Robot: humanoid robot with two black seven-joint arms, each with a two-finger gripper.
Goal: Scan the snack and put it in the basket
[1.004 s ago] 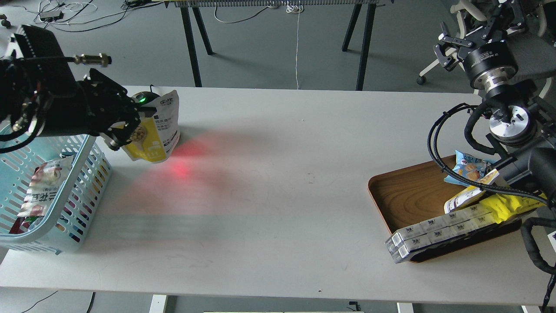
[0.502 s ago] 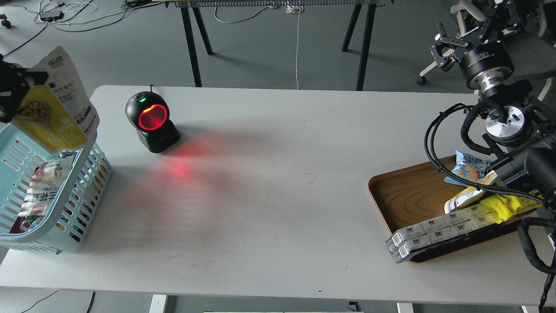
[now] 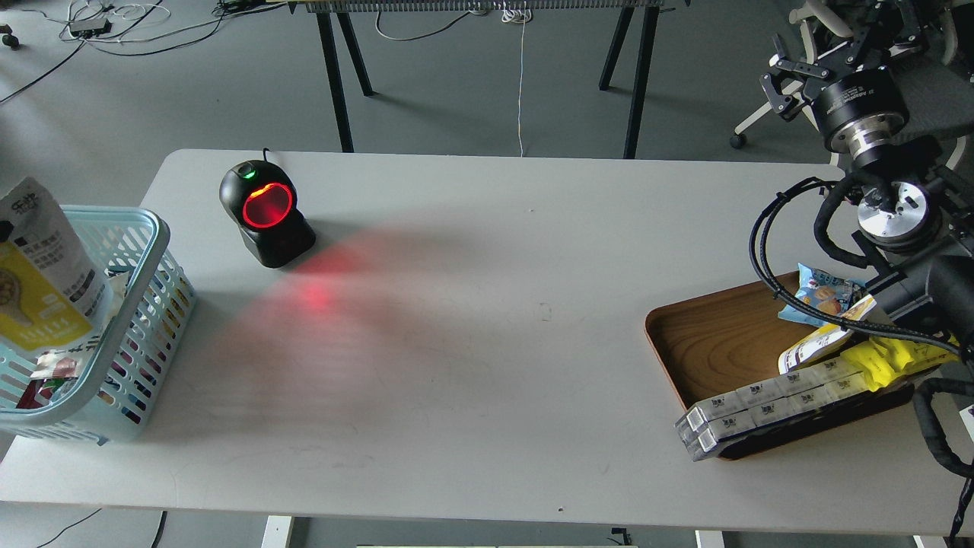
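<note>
Left end effector is mostly past the left edge, but it still holds the snack [image 3: 42, 274]; a small dark bit touches the pouch's left edge, nothing more. The snack hangs in the air, slightly tilted, above the basket [image 3: 144, 228] at the desk's [image 3: 487, 342] left end, its white top above the rim.

To finish the placing well, I judge the pouch should be lowered until its base rests on the packs already in the basket, then released — not dropped from height, since a light stand-up pouch may tip over the rim. Withdraw straight up so the fingers do not snag the slotted wall.

Right end effector [image 3: 787, 72] hangs high at the far right, over the floor beyond the desk — its fingers look spread, with nothing between them. The scanner [image 3: 266, 213] glows red toward the desk's middle, well apart from the basket. The brown tray [image 3: 708, 342] at the right holds more packs.
</note>
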